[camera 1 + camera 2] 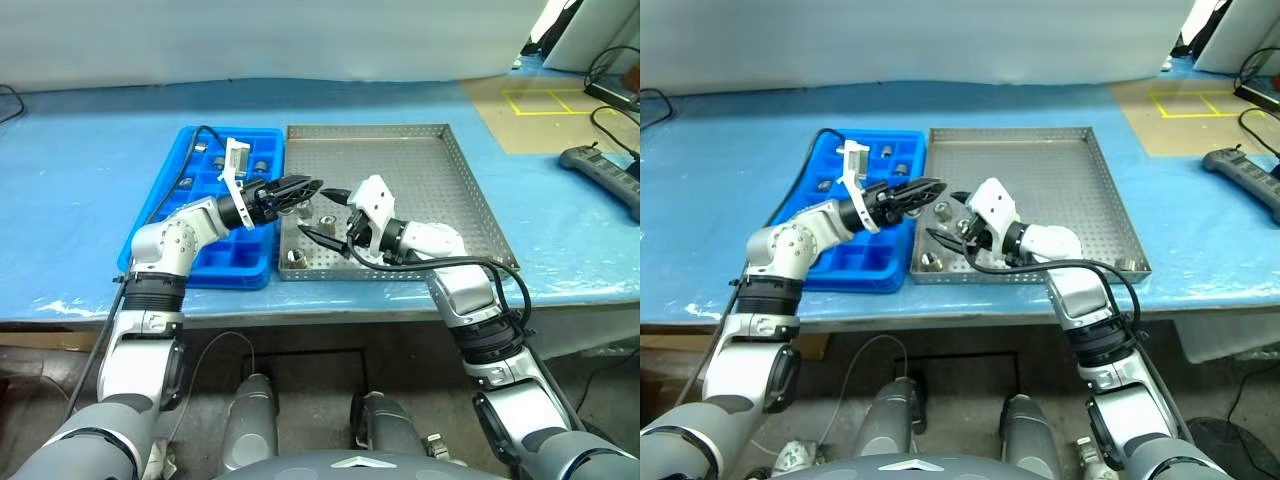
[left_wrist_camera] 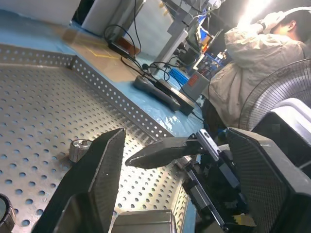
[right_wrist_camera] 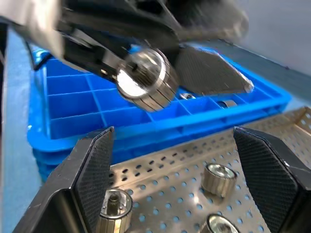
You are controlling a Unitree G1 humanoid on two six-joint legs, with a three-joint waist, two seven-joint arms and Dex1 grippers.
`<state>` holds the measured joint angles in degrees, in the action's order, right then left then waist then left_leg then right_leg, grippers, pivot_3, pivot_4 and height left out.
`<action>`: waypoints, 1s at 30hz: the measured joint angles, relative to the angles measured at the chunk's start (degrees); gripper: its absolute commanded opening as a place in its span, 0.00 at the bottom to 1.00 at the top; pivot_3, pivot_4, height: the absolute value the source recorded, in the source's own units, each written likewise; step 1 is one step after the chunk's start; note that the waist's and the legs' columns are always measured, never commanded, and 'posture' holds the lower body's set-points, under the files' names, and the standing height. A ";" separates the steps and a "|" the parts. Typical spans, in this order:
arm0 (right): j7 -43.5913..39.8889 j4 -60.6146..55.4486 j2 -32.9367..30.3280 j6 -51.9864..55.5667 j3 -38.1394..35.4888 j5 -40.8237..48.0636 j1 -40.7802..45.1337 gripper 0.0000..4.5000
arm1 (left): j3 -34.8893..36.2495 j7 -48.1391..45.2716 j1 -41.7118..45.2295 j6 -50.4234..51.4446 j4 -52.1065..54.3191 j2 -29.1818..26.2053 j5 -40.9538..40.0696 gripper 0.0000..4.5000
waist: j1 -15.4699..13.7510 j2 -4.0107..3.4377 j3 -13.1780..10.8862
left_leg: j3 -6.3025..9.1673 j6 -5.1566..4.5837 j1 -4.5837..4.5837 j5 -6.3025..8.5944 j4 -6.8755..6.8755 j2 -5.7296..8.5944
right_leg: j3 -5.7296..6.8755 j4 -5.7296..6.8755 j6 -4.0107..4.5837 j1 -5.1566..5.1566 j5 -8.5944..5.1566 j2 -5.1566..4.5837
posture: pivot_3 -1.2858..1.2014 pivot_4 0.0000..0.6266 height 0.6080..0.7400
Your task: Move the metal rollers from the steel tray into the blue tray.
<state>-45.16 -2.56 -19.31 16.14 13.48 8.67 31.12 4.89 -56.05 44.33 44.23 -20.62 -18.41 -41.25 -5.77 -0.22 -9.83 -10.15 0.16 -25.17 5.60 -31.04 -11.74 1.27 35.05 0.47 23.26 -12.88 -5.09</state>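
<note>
A blue-covered table (image 1: 80, 190) filled the middle band of the head views. On it, right of centre, lay the steel tray (image 1: 430, 190), its perforated floor mostly bare. Just left of it, edge to edge, sat the blue tray (image 1: 215, 262), with a few rollers in its upper compartments.

The left gripper (image 1: 300, 190) reached in from the lower left, over the seam between the two trays, its fingers clamped on one metal roller (image 3: 145, 80), which hung above the steel tray's near left corner with its bright end face visible in the right wrist view. The right gripper (image 1: 322, 212) came in from the lower right and faced it closely, jaws spread wide and holding nothing.

The other metal rollers (image 3: 218, 178) stood on the steel tray's lower left part, near both grippers. A person (image 2: 248, 63) in a light jacket showed in the upper right of the left wrist view.
</note>
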 measured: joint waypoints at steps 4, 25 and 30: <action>-2.41 0.10 -3.43 -2.90 1.85 -2.96 0.52 0.91 | -0.20 -1.28 3.04 2.86 -3.22 1.70 -0.22 0.78 | -0.01 0.01 0.00 | -0.01 -0.05 -0.05 0.01 -0.03 0.00 | 0.01 -0.04 0.01 0.01 0.01 0.00 | 0.51 0.24 1.00; -1.70 2.57 -3.96 -7.33 2.89 -6.80 1.45 0.91 | 2.79 2.45 5.97 8.13 -5.12 7.38 -0.39 0.78 | 0.26 0.01 -0.01 | -0.02 -0.37 -0.04 0.09 -0.19 -0.02 | 0.02 -0.04 0.04 -0.05 0.00 0.00 | 0.50 0.24 1.00; -1.42 2.80 -5.47 -7.43 1.84 -6.73 1.44 0.91 | 5.40 3.89 5.98 13.43 -6.50 6.64 -2.59 0.78 | 0.29 0.01 -0.01 | -0.02 -0.38 -0.04 0.10 -0.18 -0.02 | 0.01 -0.06 0.04 -0.05 0.00 0.01 | 0.50 0.24 1.00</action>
<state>-46.58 0.24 -24.78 8.70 15.32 1.94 32.57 10.29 -52.16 50.30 57.66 -27.13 -11.77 -43.83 -5.48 -0.21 -9.84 -10.17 -0.22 -25.22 5.69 -31.22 -11.76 1.28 34.99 0.50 23.20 -12.88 -5.08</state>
